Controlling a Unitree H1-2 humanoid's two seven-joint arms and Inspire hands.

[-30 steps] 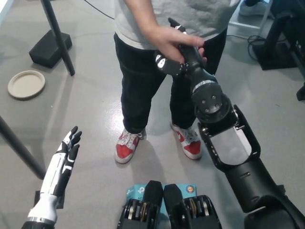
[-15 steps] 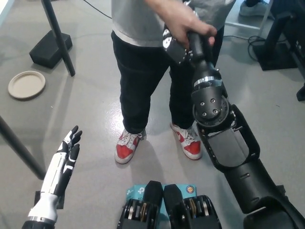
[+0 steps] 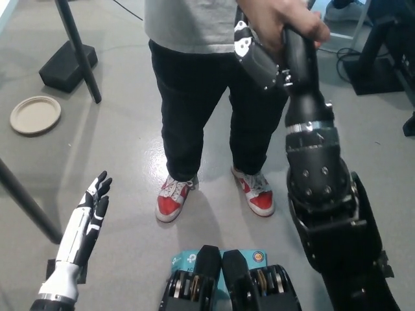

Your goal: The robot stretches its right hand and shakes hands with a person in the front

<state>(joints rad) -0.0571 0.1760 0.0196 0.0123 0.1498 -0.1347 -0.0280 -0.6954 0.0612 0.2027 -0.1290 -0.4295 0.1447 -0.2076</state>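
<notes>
**Handshake engaged at the top of the head view**

Head view: your black right hand is stretched well forward and raised, reaching the person who stands facing the robot in dark trousers, a grey shirt and red-and-white sneakers. The person's hand is wrapped over the top of the right hand, so the two are touching and clasped near the upper edge of the picture. Most of your right hand is covered by that grip, so you cannot tell how far its fingers are closed around the person's hand; only its back and side show. The forearm points steeply up and away, which is likely what puts the palm at a height the person can meet comfortably.

Your white left hand rests low at the left, away from the clasp, holding nothing, fingers extended and slightly spread. Keeping it there leaves the space in front of the person free.

On the grey floor lie a round paper plate and a black stand base, both well apart from the action.

By the look of it, the task is in its shaking phase: contact is made, release is not yet done.
</notes>
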